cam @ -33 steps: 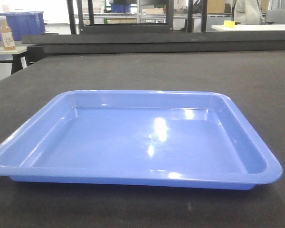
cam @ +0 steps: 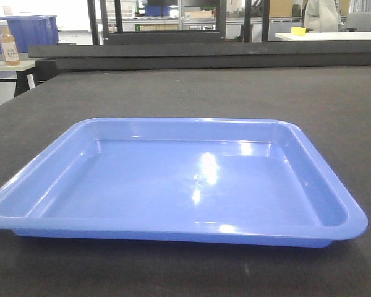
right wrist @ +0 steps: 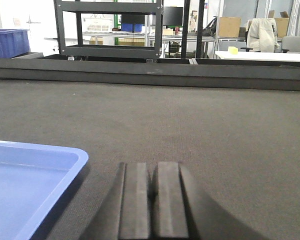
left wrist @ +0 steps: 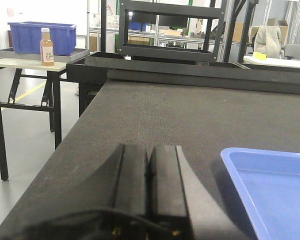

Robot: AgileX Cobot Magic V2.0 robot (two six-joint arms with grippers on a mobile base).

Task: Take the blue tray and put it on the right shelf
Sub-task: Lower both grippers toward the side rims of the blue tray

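Observation:
The blue tray (cam: 173, 185) lies flat and empty on the dark matte tabletop (cam: 204, 93), filling the front view. Its left corner shows in the left wrist view (left wrist: 270, 190) and its right corner in the right wrist view (right wrist: 30, 185). My left gripper (left wrist: 150, 152) is shut and empty, just left of the tray over the tabletop. My right gripper (right wrist: 152, 167) is shut and empty, just right of the tray. Neither touches the tray. The stainless-steel right shelf is out of view.
A black raised rail (cam: 204, 52) runs along the table's far edge, with a black metal rack (left wrist: 170, 30) behind it. To the left, a side table holds a deep dark blue bin (left wrist: 40, 37) and an orange drink bottle (left wrist: 47, 47). The table's left edge (left wrist: 65, 150) drops to the floor.

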